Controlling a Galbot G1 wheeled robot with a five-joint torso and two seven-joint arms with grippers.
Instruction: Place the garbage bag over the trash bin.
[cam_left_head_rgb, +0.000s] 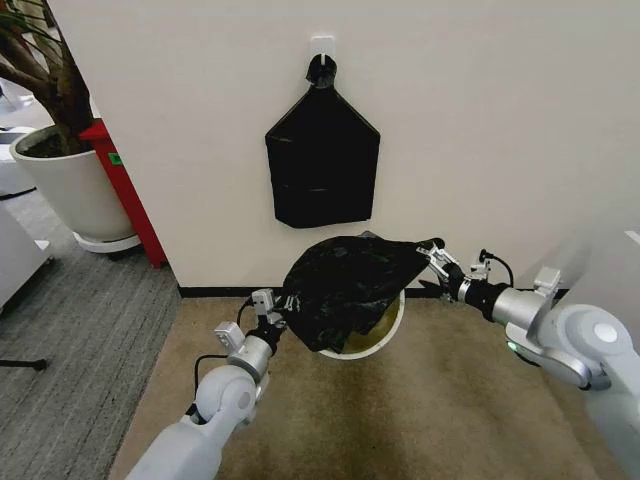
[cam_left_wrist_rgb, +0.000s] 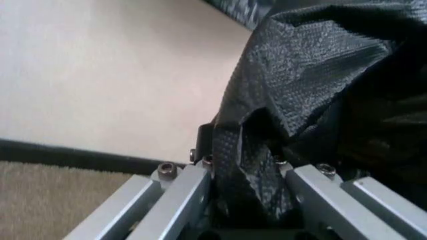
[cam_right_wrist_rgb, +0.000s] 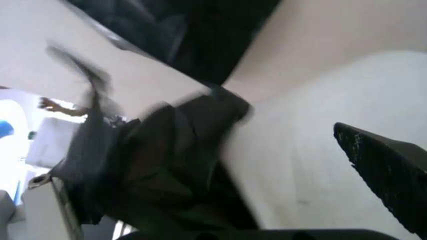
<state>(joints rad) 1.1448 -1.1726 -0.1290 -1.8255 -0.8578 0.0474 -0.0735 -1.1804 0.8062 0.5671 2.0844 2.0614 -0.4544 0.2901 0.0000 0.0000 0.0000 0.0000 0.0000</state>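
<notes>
The garbage bag (cam_left_head_rgb: 345, 285), black and crinkly, hangs from my left gripper just above the trash bin (cam_left_head_rgb: 396, 318). The bin is round and white and stands on the carpet against the wall; the bag hides most of its mouth, leaving part of the rim and a yellowish inside visible. My left gripper (cam_left_head_rgb: 285, 303) is shut on the bag's near-left edge, and the film is pinched between its fingers (cam_left_wrist_rgb: 200, 172) in the left wrist view. My right gripper (cam_left_head_rgb: 432, 246) is open at the bag's far-right corner near the wall. The right wrist view is blurred, with bunched bag (cam_right_wrist_rgb: 167, 165) close to the camera.
A flat black bundle of bags (cam_left_head_rgb: 322, 165) hangs from a wall hook above the bin. A large white plant pot (cam_left_head_rgb: 65, 185) and a red stand (cam_left_head_rgb: 125, 190) are at the left. Beige carpet (cam_left_head_rgb: 400, 420) lies open in front of the bin.
</notes>
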